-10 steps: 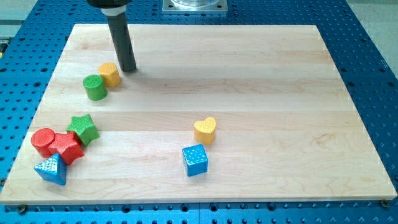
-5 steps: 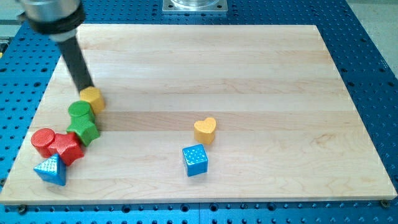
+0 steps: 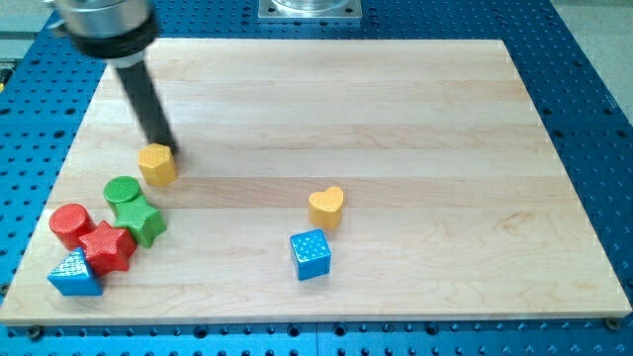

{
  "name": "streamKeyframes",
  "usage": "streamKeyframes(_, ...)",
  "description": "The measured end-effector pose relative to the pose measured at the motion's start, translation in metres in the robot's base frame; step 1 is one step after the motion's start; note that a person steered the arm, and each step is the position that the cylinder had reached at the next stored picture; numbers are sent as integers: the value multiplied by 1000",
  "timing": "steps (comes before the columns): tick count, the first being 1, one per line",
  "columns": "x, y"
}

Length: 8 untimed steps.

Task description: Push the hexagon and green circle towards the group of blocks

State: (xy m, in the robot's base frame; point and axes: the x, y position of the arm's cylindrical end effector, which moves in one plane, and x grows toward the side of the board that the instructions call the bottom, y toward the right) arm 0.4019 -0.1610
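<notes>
Right—my tip (image 3: 164, 148) touches yellow hexagon (image 3: 157, 163); green circle (image 3: 124, 191) below—no jaws.

Pale wooden surface (image 3: 415, 109) carrying 8 blocks, yellow hexagon (image 3: 157, 164) at the view's left, green circle (image 3: 124, 191), green star (image 3: 144, 219), red cylinder (image 3: 69, 224), red star (image 3: 107, 246) and blue triangle (image 3: 74, 274) clustered bottom-left, yellow heart (image 3: 325, 207) above blue cube (image 3: 312, 254) near centre

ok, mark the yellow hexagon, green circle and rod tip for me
yellow hexagon (image 3: 157, 161), camera view, top face.
green circle (image 3: 123, 190), camera view, top face.
my tip (image 3: 163, 144), camera view, rod's very end, just above the hexagon.
</notes>
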Motion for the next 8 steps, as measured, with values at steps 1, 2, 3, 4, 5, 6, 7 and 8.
streamKeyframes(1,32,21)
streamKeyframes(2,38,11)
streamKeyframes(3,21,-2)
streamKeyframes(4,35,-37)
streamKeyframes(5,39,-55)
streamKeyframes(6,41,-57)
streamKeyframes(7,63,-65)
streamKeyframes(8,68,-61)
